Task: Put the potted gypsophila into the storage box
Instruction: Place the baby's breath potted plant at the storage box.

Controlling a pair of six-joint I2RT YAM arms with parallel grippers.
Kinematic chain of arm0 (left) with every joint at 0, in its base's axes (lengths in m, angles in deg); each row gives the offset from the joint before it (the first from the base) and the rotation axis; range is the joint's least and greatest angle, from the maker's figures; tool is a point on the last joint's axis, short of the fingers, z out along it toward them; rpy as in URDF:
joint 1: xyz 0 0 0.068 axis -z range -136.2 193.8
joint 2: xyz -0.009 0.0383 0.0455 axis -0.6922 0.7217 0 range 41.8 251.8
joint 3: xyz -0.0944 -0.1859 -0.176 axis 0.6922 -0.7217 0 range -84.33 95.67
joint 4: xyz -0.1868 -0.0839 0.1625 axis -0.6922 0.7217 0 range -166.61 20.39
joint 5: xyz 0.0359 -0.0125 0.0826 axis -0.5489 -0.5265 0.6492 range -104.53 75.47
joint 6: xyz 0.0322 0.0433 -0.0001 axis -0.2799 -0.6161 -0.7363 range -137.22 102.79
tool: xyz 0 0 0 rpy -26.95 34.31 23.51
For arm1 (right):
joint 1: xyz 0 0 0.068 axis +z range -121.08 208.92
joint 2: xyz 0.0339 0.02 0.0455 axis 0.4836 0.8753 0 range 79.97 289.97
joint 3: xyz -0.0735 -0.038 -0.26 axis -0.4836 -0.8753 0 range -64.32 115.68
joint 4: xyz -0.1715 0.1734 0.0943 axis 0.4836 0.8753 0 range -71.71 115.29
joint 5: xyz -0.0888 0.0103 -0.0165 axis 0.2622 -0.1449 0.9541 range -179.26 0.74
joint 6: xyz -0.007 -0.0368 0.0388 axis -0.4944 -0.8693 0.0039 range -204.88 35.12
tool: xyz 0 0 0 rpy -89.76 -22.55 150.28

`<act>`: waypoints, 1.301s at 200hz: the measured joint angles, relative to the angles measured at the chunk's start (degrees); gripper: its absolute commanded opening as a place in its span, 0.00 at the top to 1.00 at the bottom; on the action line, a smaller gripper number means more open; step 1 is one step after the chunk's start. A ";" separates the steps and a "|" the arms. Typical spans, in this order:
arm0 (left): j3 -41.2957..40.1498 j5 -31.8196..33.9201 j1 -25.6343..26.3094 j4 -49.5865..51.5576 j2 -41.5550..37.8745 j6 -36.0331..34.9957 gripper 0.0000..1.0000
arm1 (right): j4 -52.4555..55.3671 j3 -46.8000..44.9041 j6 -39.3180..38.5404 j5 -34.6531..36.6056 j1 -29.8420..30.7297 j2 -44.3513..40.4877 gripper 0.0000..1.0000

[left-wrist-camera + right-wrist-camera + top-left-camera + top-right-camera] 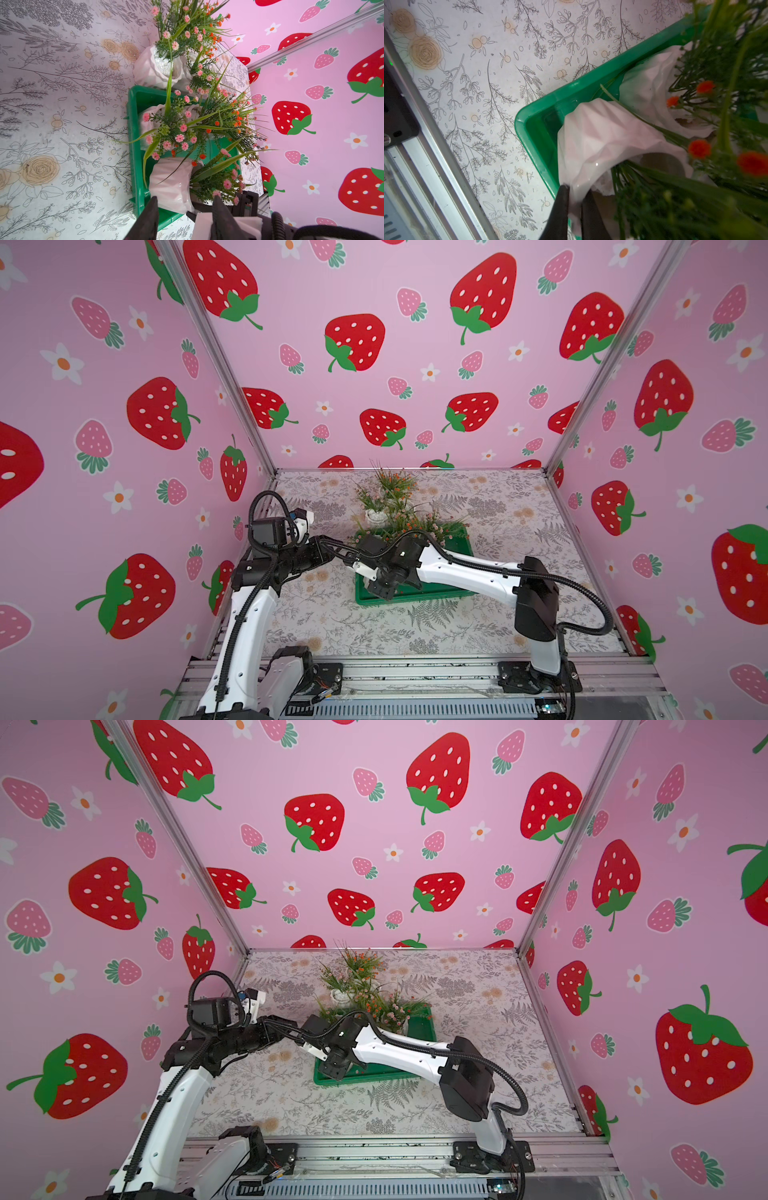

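- The white faceted pot of pink-and-orange artificial gypsophila [591, 141] is sitting upright in the near left corner of the shallow green plastic storage box [527, 122], just beside a second white pot [652, 89] inside it. Whether its base is touching the floor cannot be told.
- The right gripper [576, 192] is pinching the pot's rim, jaws narrow, with the wall between its fingers.
- The left gripper [185, 198] is hovering half-open and empty near the box's edge.
- Judged best: lowering until the base is bearing flat, then opening slowly and lifting straight up, so the fingers are not snagging stems or tipping the pot.
- Another white potted plant [158, 64] is standing on the floral-print tablecloth [62, 124], just beyond the far rim.
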 measured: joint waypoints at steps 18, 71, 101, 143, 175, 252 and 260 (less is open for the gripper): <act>0.00 0.70 -0.92 0.15 0.85 0.07 0.57 | -1.31 -0.09 -0.35 0.07 0.00 0.55 1.00; 0.00 1.75 -4.04 0.09 1.84 0.90 0.57 | -2.51 -0.09 -1.81 -0.57 0.00 3.87 1.00; 0.00 1.92 -4.57 0.09 1.84 0.96 0.57 | -2.80 0.39 -2.93 -0.90 0.00 4.76 1.00; -0.04 4.57 -4.94 0.13 1.51 1.14 0.58 | -3.76 0.79 -4.28 -1.20 0.04 5.77 1.00; -0.04 4.87 -5.01 0.09 1.57 1.27 0.58 | -3.76 1.25 -4.48 -1.44 0.04 6.21 0.97; -0.07 4.87 -5.14 0.02 1.68 1.57 0.57 | -4.57 2.58 -5.88 -2.91 0.04 6.03 0.59; -0.07 4.87 -5.11 0.04 1.68 1.55 0.57 | -5.05 2.03 -5.66 -3.08 0.11 5.05 0.58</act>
